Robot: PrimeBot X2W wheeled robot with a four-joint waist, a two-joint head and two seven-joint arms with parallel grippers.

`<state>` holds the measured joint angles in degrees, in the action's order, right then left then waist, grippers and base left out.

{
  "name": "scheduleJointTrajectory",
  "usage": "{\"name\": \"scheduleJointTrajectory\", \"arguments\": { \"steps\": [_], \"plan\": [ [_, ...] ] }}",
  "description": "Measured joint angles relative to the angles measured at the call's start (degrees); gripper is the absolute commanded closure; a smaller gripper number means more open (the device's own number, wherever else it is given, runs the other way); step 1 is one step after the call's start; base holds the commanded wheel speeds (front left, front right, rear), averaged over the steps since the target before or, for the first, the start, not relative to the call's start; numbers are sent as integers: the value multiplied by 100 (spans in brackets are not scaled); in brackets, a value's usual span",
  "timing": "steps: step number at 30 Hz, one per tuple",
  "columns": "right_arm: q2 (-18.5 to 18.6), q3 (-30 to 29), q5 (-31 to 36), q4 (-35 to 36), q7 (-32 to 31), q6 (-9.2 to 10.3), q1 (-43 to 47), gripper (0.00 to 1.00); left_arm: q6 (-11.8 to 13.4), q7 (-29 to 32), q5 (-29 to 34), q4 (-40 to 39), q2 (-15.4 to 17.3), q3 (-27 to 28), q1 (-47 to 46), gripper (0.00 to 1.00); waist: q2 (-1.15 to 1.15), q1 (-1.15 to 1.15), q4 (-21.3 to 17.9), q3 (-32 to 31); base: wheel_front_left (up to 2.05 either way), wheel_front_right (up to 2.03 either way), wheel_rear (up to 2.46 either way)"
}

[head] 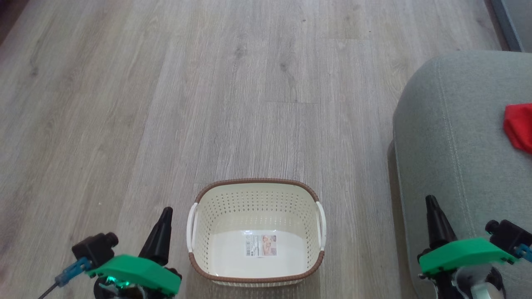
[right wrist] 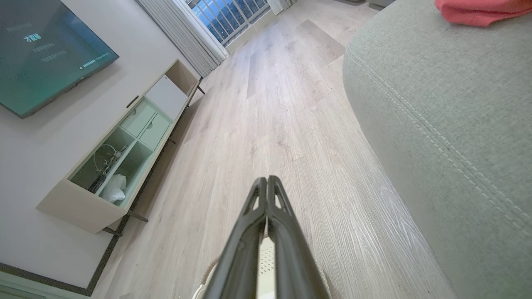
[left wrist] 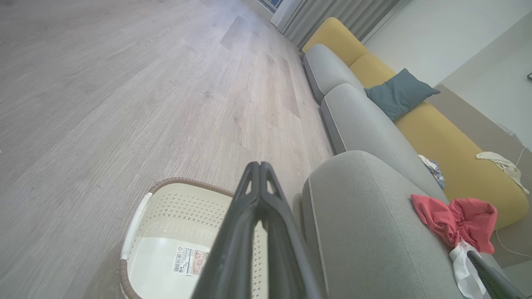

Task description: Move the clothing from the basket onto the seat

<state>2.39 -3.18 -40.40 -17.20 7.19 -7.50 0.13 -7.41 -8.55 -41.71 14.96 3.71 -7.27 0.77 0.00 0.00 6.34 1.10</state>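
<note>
Left gripper (head: 165,216), right gripper (head: 431,204) pinched closed, empty, flanking cream perforated plastic basket (head: 257,203) — no garments inside; red fabric clothing (head: 519,124) on grey-green upholstered seat (head: 449,137) — likely done.

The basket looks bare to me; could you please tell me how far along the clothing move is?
Done: the basket holds just its sticker label, and the red clothing lies on the seat. In hand: nothing; the left gripper and right gripper are both shut, carrying no fabric. Left: seemingly nothing, since no garment is in the basket.
</note>
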Motion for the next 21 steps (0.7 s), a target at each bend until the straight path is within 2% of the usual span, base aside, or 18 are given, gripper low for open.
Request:
{"name": "scheduleJointTrajectory", "arguments": {
  "steps": [21],
  "plan": [
    [-1,-103,-1316,25,-349,0,-82,100,0,304,-1363,9,13,199,-78,100,0,0,-164,-24,0,0,0]
  ]
}}
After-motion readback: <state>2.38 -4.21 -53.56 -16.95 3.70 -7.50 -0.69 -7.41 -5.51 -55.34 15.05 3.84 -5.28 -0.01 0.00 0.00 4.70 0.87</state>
